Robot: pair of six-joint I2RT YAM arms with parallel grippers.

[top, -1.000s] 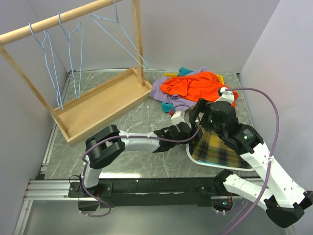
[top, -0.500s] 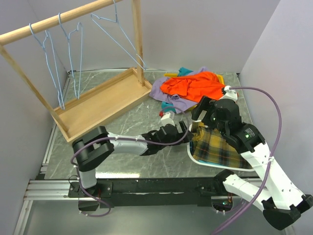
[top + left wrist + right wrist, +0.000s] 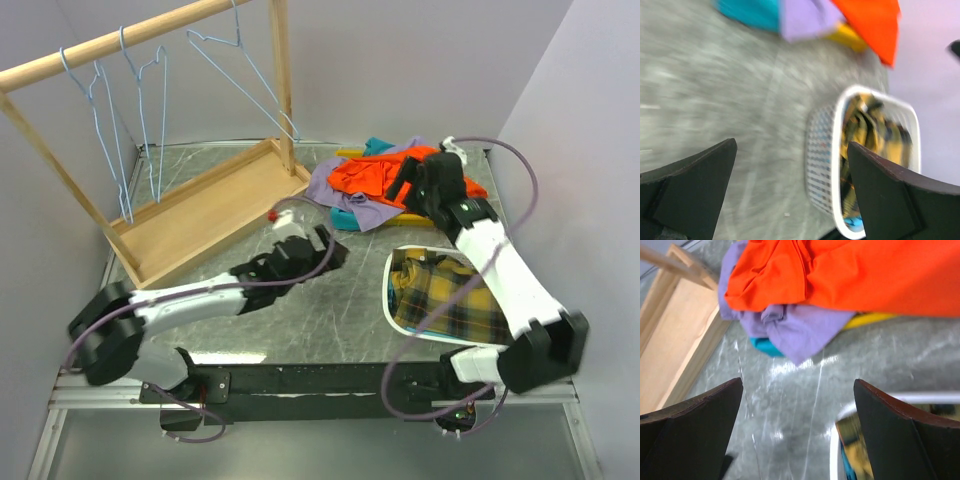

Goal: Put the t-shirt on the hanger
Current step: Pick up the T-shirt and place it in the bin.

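The orange t-shirt (image 3: 375, 172) lies crumpled on top of a clothes pile at the back of the table, also seen in the right wrist view (image 3: 865, 275) and the left wrist view (image 3: 870, 25). Three light-blue wire hangers (image 3: 150, 100) hang from the wooden rail at the far left. My right gripper (image 3: 403, 185) hovers over the near edge of the pile, open and empty (image 3: 797, 382). My left gripper (image 3: 332, 252) is low over the table's middle, open with nothing in it (image 3: 792, 145).
A lavender garment (image 3: 345, 200) and teal cloth (image 3: 765, 346) lie under the t-shirt. A white basket (image 3: 388, 300) with yellow plaid cloth (image 3: 445, 300) sits at the near right. The wooden rack's tray base (image 3: 200, 215) stands at left.
My left arm has drawn back leftward, away from the basket. My right arm has swung from above the basket out to the clothes pile.
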